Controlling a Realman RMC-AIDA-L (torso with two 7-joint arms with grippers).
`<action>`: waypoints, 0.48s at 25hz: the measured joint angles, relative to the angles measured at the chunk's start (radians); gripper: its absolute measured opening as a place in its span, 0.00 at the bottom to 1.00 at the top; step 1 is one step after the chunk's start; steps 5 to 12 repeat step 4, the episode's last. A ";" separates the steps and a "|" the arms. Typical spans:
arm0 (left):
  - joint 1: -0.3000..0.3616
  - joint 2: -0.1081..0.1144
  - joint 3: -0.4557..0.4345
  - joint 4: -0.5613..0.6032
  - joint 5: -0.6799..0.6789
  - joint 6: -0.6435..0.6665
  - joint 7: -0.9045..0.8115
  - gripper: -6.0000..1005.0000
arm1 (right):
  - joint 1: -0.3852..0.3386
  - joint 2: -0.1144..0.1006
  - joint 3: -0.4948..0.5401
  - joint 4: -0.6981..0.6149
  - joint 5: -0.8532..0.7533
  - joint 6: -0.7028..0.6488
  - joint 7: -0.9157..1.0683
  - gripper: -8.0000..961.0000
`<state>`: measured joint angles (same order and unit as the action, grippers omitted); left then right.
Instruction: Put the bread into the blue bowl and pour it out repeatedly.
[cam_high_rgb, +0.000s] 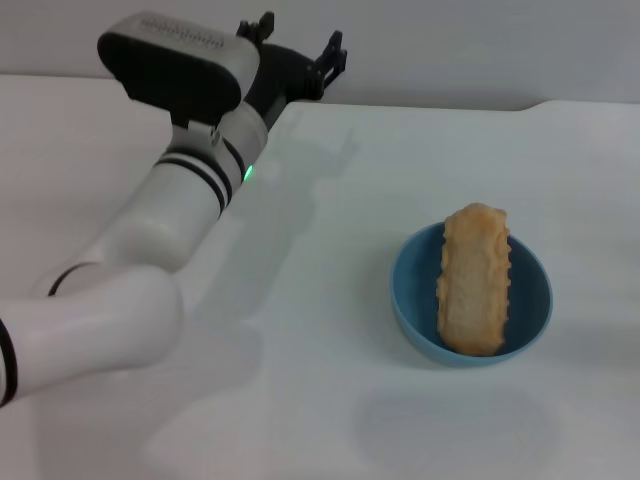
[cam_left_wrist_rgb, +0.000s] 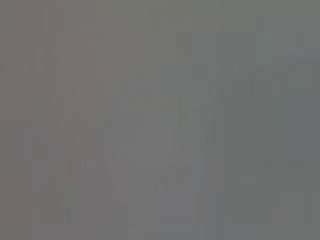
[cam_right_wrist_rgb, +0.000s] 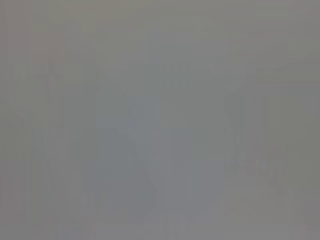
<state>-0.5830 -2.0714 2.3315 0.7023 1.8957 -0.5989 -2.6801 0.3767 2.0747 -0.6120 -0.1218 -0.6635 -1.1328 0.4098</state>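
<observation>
The bread (cam_high_rgb: 474, 280) lies in the blue bowl (cam_high_rgb: 412, 293) on the right side of the table, pale underside up, its ends resting over the near and far rim. My left gripper (cam_high_rgb: 298, 40) is raised at the far back left, well away from the bowl, open with nothing between its fingers. The right gripper is out of view. Both wrist views show only plain grey.
The white table (cam_high_rgb: 320, 410) spreads around the bowl. Its back edge runs along a grey wall (cam_high_rgb: 480, 50) just behind my left gripper. My left arm (cam_high_rgb: 170, 210) stretches across the left part of the table.
</observation>
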 joint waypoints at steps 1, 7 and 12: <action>-0.003 0.000 0.011 -0.010 0.000 -0.007 -0.015 0.82 | 0.000 0.000 0.000 0.011 0.004 -0.005 -0.007 0.70; -0.002 -0.001 0.039 -0.029 0.000 -0.019 -0.059 0.82 | -0.002 0.002 0.000 0.032 0.007 -0.009 -0.011 0.70; -0.002 -0.001 0.039 -0.029 0.000 -0.019 -0.059 0.82 | -0.002 0.002 0.000 0.032 0.007 -0.009 -0.011 0.70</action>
